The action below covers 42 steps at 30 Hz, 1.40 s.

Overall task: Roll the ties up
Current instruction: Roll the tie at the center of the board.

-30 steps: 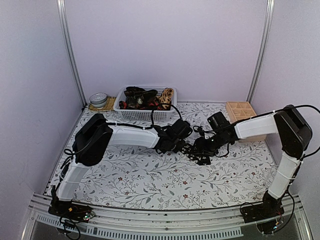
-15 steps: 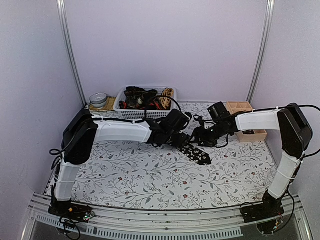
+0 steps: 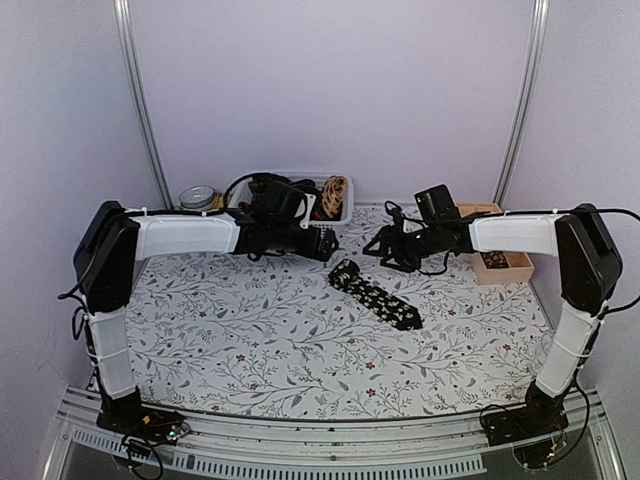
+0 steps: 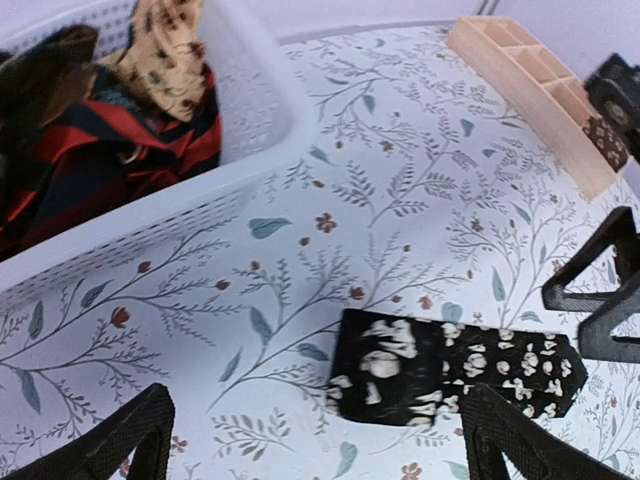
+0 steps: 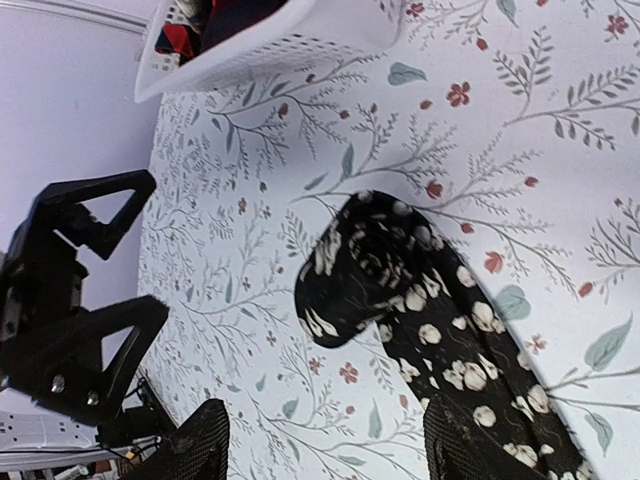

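Black, pale-flowered tie [image 3: 378,297] lies on the worktop [image 3: 250,340], its far end apparently rolled up, the rest flat. Left pincer [image 3: 318,245] gapes wide and empty beside the white basket [image 4: 150,215]. Right pincer [image 3: 385,250] hangs parted, gripping nothing, just beyond the roll.

We saw a floral-print table [image 3: 260,340] w/ a part-rolled black tie [image 3: 378,296] lying mid-table, white basket [image 4: 150,215] at the back, wooden divider box [image 4: 520,110] far right, stacked bowls [image 3: 198,197] far left.
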Tool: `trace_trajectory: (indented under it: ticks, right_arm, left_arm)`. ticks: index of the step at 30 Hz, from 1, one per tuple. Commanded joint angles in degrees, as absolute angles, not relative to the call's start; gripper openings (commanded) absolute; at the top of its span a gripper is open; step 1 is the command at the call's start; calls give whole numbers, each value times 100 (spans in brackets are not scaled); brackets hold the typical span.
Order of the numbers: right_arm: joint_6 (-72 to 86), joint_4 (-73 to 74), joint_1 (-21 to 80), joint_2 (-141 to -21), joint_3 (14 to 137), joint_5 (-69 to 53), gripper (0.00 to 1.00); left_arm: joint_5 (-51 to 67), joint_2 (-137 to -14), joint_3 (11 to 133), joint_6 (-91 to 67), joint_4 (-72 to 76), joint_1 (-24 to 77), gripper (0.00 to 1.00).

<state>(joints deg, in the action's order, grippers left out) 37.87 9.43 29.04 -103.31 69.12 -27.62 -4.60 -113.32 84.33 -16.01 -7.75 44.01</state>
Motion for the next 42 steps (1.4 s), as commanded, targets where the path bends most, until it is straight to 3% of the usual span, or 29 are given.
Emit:
trace_trajectory:
  ticks: [1, 7, 11, 24, 31, 35, 42]
  right_arm:
    - [4267, 486, 3070, -11020, 7285, -3019, 66]
    - [4547, 432, 3239, -11536, 7617, -3092, 66]
    - [4594, 434, 3270, -11743, 7687, -2990, 65]
    - [4665, 420, 3270, -12305, 7952, -2892, 52]
    - [4591, 489, 3265, -12509, 7962, -2852, 33]
    - [4532, 498, 3239, -12540, 7867, -2802, 28]
    - [4399, 554, 3194, -12638, 7714, -2736, 27]
  left_arm:
    - [655, -11171, 8020, -2085, -395, 3941, 98]
    - [1166, -11797, 8121, -2147, -290, 3681, 85]
    - [1363, -12108, 8264, -2153, -236, 3648, 82]
    - [1553, -12594, 8587, -2153, -123, 3650, 80]
    - [1645, -12551, 8547, -2118, -115, 3643, 80]
    - [1763, -12542, 8527, -2113, -61, 3638, 81]
    - [2582, -12771, 8478, -2429, 367, 3509, 84]
